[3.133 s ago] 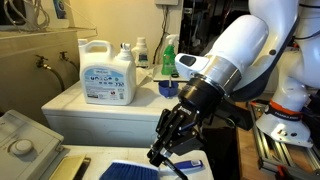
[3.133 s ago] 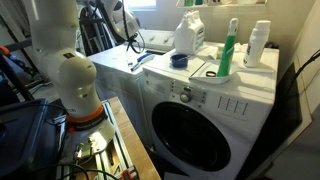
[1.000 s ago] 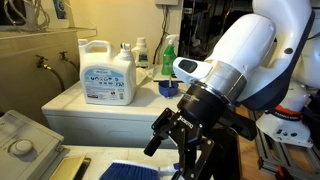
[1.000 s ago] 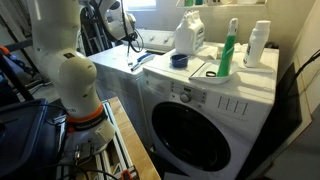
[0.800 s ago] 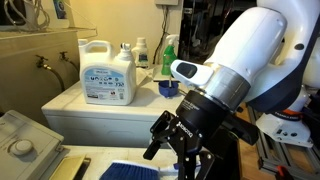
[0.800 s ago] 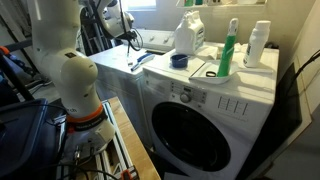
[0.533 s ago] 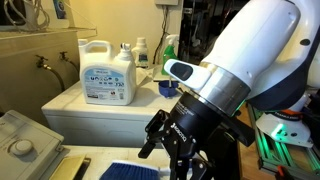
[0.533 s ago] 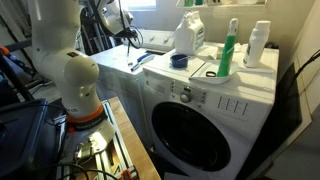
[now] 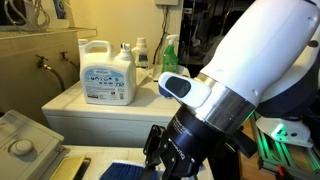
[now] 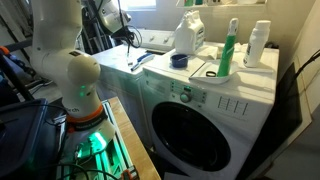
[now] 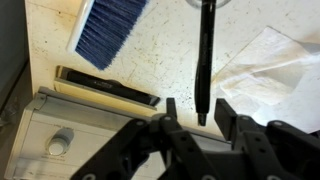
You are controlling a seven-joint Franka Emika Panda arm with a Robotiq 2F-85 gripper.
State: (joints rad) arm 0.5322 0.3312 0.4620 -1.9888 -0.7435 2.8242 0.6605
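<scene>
In the wrist view my gripper (image 11: 198,108) is open, its two black fingers standing either side of the end of a black pen (image 11: 205,60) without touching it. The pen runs up the view, apart from a brush head with blue bristles (image 11: 108,28) lying on the speckled white machine top (image 11: 150,70). In an exterior view the gripper (image 9: 160,152) hangs low over the blue brush (image 9: 125,171). In an exterior view the arm reaches over the far machine, where the brush (image 10: 140,60) lies.
A crumpled white cloth (image 11: 270,65) lies beside the pen. A black-and-tan strip (image 11: 105,88) and a control knob (image 11: 62,140) border the top. A detergent jug (image 9: 107,72), a green spray bottle (image 10: 232,48), a blue bowl (image 10: 178,60) and a white bottle (image 10: 258,45) stand on the washer.
The gripper has opened wider and turned somewhat above the brush. Green lights now glow at the robot's base.
</scene>
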